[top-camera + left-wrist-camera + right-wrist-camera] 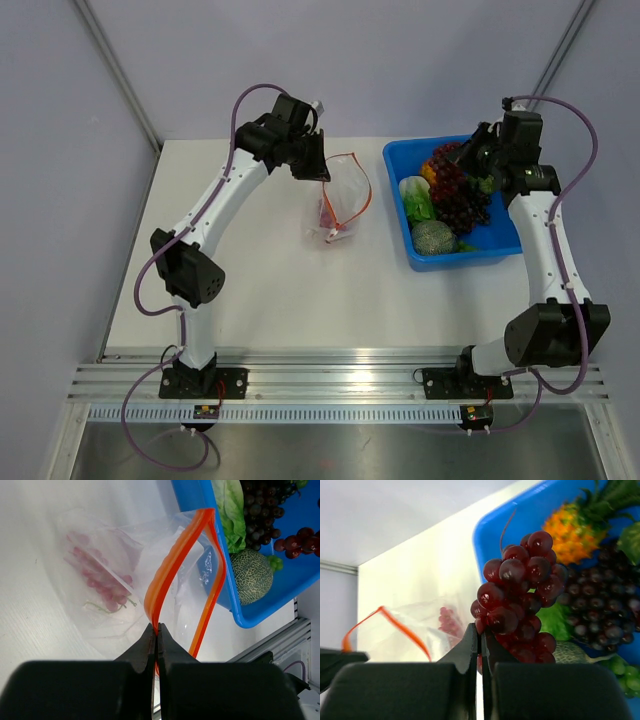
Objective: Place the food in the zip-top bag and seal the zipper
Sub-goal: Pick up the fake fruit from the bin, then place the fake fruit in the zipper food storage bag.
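Note:
The clear zip-top bag [338, 212] lies mid-table with its orange-red zipper [167, 575] held open in a loop. A pink-red grape bunch [102, 582] lies inside it. My left gripper [156, 628] is shut on the zipper's near strip and holds the mouth up. My right gripper [481, 632] is shut on a dark red grape bunch [520, 595] and holds it above the blue bin [400, 160]. In the top view the right gripper [470, 152] is over the bin's far part. The bag also shows in the right wrist view [410, 630].
The blue bin holds a darker purple grape bunch [468, 200], a green lettuce leaf [416, 198], a netted green melon [432, 236] and an orange-and-green piece [570, 527]. The bin's left wall stands close to the bag's right side.

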{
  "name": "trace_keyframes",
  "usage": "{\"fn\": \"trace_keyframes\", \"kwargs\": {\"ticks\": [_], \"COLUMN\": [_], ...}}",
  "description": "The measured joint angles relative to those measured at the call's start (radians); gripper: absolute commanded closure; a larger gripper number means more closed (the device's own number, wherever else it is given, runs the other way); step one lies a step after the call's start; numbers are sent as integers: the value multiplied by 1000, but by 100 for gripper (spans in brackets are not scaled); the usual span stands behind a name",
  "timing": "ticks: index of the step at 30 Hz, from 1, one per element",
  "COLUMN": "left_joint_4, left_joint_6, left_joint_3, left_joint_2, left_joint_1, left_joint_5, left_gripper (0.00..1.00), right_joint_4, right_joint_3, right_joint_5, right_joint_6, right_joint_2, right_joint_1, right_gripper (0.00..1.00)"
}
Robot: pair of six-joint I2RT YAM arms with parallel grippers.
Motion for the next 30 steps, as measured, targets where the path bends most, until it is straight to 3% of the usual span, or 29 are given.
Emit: {"fn": "trace_keyframes", "kwargs": {"ticks": [13,21,30], "left_joint_4": [1,1,0], "left_joint_6": [0,0,1], "left_joint_3": [8,8,8], "left_joint_2": [0,0,0], "left_joint_1": [0,0,1], "left_joint_5": [5,14,17], "left_gripper": [100,100,100], "right_joint_4": [-8,26,50], "right_joint_3": [191,221,162], "right_joint_5": [-32,-23,-5], "right_joint_6": [28,39,51], "right_joint_2": [-48,79,201], "right_joint_1": [304,453,523], "right_gripper": [100,100,100]}}
